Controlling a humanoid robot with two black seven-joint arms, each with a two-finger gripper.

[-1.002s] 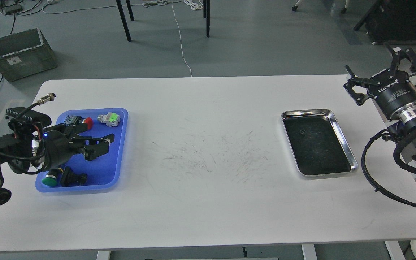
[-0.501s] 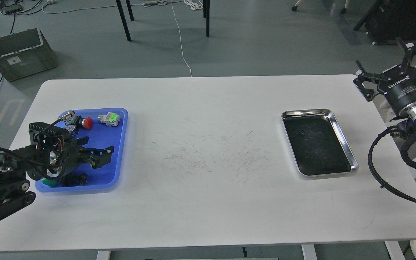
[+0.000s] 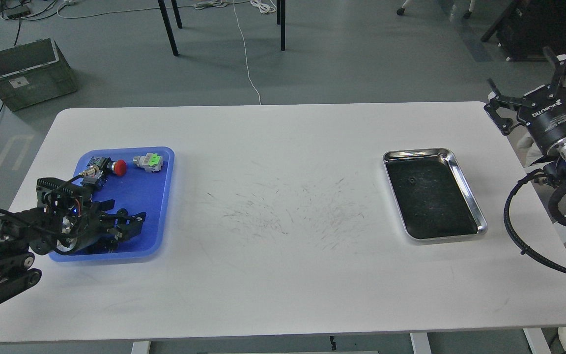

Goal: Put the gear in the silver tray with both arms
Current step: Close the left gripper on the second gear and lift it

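Note:
The silver tray (image 3: 461, 172) lies on the right part of the white table, with only a small dark speck (image 3: 411, 180) on its dark floor. I cannot pick out a gear. My left gripper (image 3: 127, 224) is open and low inside the blue tray (image 3: 162, 196), at its front, over dark parts that it mostly hides. My right gripper (image 3: 541, 83) is open and empty. It is held up beyond the table's far right corner, well behind the silver tray.
The blue tray also holds a red-capped button (image 3: 119, 167), a grey and green part (image 3: 148, 162) and a black connector block (image 3: 95, 164). A grey crate (image 3: 27, 73) and chair legs (image 3: 170, 29) stand on the floor behind the table.
My left gripper has dropped and pulled back toward the blue tray's front, covering the green-capped part. My right gripper has moved right and away from the silver tray.

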